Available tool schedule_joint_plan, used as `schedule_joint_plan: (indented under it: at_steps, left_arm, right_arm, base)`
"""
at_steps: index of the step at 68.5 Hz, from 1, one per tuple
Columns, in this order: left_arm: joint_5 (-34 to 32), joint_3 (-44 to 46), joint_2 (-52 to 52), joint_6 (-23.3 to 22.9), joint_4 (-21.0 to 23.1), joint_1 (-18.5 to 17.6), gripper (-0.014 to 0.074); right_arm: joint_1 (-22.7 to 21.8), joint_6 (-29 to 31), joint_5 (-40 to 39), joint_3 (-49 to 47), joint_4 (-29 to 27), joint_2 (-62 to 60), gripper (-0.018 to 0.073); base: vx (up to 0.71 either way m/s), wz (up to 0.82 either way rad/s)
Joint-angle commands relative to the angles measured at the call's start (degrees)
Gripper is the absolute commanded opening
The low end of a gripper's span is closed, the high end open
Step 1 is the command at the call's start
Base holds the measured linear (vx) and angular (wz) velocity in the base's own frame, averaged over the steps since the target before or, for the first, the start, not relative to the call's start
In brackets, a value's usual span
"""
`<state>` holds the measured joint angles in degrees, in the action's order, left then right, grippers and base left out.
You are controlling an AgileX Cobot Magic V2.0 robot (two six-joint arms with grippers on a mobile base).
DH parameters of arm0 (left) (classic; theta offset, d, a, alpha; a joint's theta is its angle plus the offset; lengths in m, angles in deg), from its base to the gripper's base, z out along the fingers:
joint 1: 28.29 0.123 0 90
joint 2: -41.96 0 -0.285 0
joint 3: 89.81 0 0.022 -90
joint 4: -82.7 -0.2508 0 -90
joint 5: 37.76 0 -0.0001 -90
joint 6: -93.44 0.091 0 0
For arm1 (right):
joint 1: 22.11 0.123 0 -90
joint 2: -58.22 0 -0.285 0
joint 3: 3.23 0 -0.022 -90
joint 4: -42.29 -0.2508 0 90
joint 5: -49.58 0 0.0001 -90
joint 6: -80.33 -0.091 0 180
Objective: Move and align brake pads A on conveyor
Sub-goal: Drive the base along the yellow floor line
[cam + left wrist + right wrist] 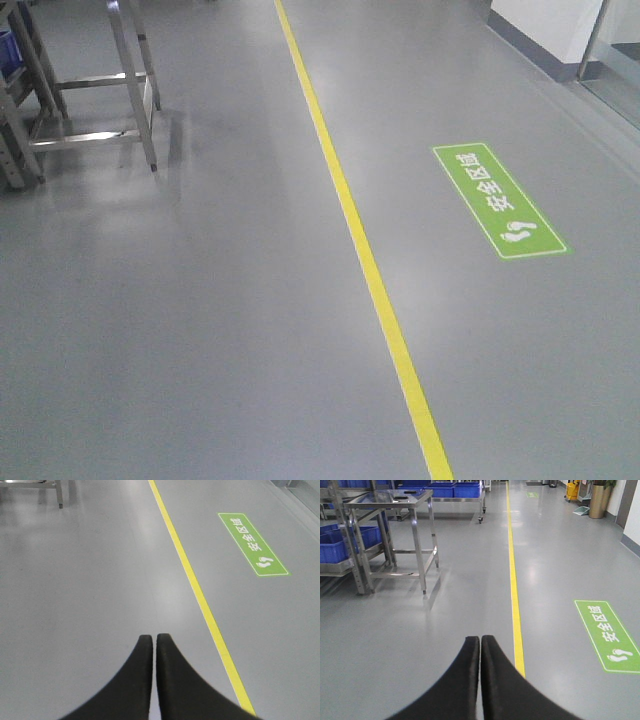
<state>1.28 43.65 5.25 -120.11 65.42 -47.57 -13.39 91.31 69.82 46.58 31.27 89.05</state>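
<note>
Left fingers (141, 675): black, tips pressed together with a hairline seam; the left gripper (154, 637) hung over grey floor (75, 595).
Right fingers (465, 675): same story, the right gripper (480, 637) closed tip to tip, gripping nothing.
Yellow line (200, 605): ran up the floor just right of both finger pairs.
Green sign (252, 544): on the floor right of the line, apart from it.
Table (390, 501): steel, far left, blue bins (347, 545) beside it.
Brake pads A, conveyor: outside every view; position could not be told.
</note>
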Motion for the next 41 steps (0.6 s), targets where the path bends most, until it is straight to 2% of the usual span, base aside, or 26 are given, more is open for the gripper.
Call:
schedule_joint_plan:
  at_steps: [1,41]
  left_arm:
    - [-3.36,1.49,-0.17,-0.1,-0.79,-0.07,-0.0006]
    - [-3.36,1.49,-0.17,-0.1,-0.79,-0.07,-0.0006]
  right_arm:
    - [-0.19,0.51,-4.35,-1.58,-0.06,0.55,-0.001]
    - [-0.19,0.51,-4.35,-1.58,-0.06,0.55,-0.001]
  base:
    - [0.58,-0.03]
    - [0.61,0.01]
